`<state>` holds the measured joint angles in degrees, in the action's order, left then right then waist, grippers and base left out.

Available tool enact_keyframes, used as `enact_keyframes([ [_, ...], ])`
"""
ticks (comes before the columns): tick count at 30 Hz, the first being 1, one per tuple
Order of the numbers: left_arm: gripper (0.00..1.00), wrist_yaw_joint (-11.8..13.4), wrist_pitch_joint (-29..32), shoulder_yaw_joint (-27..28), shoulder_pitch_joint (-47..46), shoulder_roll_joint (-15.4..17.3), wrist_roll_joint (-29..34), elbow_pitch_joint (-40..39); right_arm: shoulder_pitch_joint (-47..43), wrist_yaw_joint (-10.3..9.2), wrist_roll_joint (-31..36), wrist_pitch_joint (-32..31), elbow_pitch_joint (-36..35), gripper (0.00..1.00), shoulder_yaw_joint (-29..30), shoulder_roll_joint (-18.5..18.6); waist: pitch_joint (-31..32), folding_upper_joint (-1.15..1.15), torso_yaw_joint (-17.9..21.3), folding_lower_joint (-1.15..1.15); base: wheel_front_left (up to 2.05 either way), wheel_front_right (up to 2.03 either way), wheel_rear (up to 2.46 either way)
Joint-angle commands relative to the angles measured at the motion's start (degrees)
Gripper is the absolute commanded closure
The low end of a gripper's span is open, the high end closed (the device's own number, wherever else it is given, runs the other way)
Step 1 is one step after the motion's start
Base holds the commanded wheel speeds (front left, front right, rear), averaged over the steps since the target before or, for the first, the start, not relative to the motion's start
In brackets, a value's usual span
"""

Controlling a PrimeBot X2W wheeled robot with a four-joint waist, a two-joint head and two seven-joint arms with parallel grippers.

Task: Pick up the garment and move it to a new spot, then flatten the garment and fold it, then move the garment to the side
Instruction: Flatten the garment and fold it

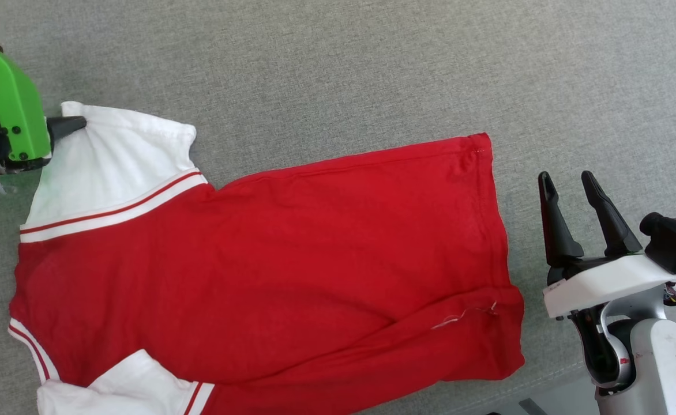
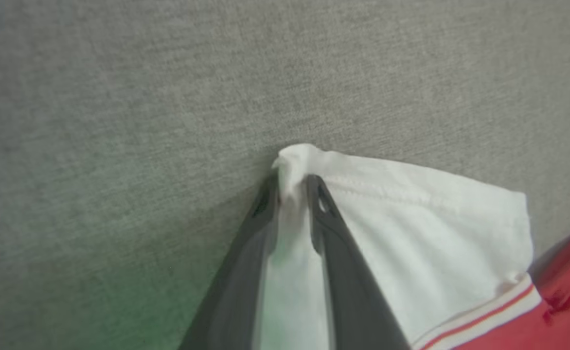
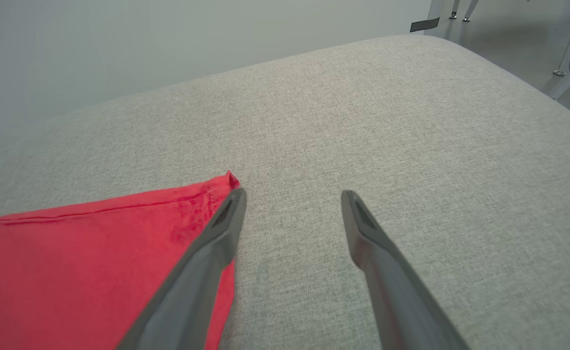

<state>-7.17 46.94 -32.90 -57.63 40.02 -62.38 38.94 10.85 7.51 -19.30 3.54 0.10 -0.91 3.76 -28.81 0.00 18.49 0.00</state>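
Note:
The garment (image 1: 269, 265), a red T-shirt with white striped-trim sleeves, lies spread on the grey cushion with its hem toward the right. My left gripper (image 1: 75, 124) is at the far corner of the upper white sleeve (image 1: 113, 167). In the left wrist view the left gripper (image 2: 292, 187) is shut on that sleeve (image 2: 411, 233), with a fold of white cloth pinched between the fingertips. My right gripper (image 1: 569, 181) stands open over bare cushion to the right of the hem. In the right wrist view the right gripper (image 3: 292, 197) stands beside the garment's red hem corner (image 3: 119, 253).
The grey fabric surface (image 1: 372, 69) stretches wide beyond the shirt. In the right wrist view its rounded far edge (image 3: 460, 43) drops to a floor with metal legs (image 3: 564, 80) and a cable at the upper right.

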Motion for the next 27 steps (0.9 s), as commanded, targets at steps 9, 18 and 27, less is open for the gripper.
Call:
enact_keyframes([
  [9, 1.0, -0.23, -3.31, -3.91, 4.88, -4.94, 2.23, 1.46, 3.96, -0.02, -5.02, -7.78, 3.7, 0.0, -1.88, 2.63, 4.28, 0.0, -3.05, 0.0, 0.0, 0.0, 0.0],
  [18, 1.0, -0.24, -10.3, -3.55, 2.08, -5.19, 4.79, -3.12, 12.37, -0.02, -11.3, -26.33, 10.95, 0.0, -7.56, 10.24, 8.19, 0.0, -8.6, 0.0, 0.0, 0.0, 0.0],
  [27, 1.0, 0.46, -13.83, -3.6, 2.8, -6.59, 5.53, -9.04, 20.6, -0.02, -12.74, -36.95, 20.47, 0.0, -12.22, 14.58, 6.66, 0.0, -14.25, 0.0, 0.0, 0.0, 0.0],
])
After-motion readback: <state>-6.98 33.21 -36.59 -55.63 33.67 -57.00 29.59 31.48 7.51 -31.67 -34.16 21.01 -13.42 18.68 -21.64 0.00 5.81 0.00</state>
